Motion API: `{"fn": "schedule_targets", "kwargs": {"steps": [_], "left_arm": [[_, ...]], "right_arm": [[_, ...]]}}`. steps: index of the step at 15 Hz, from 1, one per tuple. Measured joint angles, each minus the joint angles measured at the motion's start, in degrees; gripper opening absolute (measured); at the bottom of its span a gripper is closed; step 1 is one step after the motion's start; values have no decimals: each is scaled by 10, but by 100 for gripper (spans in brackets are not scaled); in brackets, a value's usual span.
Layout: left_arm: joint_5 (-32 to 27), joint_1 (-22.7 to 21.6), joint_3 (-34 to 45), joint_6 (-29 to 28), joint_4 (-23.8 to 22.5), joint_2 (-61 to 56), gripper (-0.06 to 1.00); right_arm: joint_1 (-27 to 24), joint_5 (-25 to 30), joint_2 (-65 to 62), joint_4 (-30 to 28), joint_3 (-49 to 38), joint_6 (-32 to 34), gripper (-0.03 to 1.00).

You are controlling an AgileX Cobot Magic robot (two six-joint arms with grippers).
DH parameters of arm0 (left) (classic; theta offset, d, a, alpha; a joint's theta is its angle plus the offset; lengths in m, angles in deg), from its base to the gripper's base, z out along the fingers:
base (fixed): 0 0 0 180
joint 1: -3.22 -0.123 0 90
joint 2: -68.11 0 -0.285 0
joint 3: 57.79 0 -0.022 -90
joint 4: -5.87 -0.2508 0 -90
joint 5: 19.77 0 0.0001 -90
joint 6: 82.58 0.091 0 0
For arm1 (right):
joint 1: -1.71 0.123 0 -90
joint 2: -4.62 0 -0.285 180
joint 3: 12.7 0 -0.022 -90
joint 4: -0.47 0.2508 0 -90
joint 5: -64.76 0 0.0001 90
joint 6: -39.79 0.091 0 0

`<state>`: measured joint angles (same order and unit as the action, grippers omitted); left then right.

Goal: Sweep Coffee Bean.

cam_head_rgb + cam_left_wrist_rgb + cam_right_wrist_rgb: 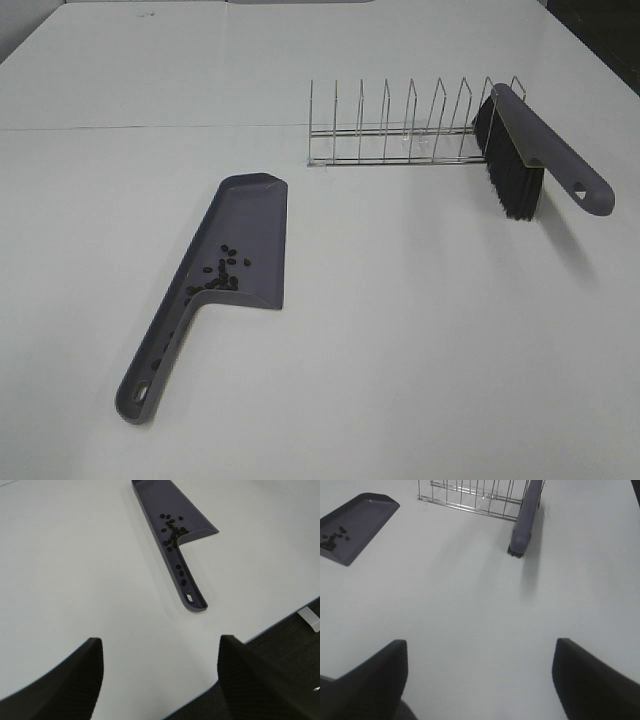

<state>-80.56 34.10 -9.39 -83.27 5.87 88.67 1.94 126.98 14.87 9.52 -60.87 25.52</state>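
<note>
A grey-purple dustpan (245,235) lies flat on the white table (420,330), left of centre, handle toward the front. Several tiny dark coffee beans (222,272) sit inside it near the handle end; they also show in the left wrist view (172,530) and the right wrist view (332,537). A brush (530,160) with a grey handle and black bristles leans on the wire rack (400,130) at the back right. Neither arm shows in the high view. My left gripper (160,680) is open and empty, well back from the dustpan (170,505). My right gripper (480,680) is open and empty, short of the brush (525,520).
The wire rack (470,495) stands at the back, with the brush resting against its right end. The table's front edge and dark floor (280,660) show in the left wrist view. A seam (150,128) runs across the tabletop at the back.
</note>
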Motion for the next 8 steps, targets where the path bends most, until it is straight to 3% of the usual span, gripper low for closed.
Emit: {"fn": "schedule_targets", "kwargs": {"steps": [8], "left_arm": [[-1, 0, 0, 18, 9, -1, 61]], "right_arm": [[0, -5, -14, -25, 0, 45, 67]]}}
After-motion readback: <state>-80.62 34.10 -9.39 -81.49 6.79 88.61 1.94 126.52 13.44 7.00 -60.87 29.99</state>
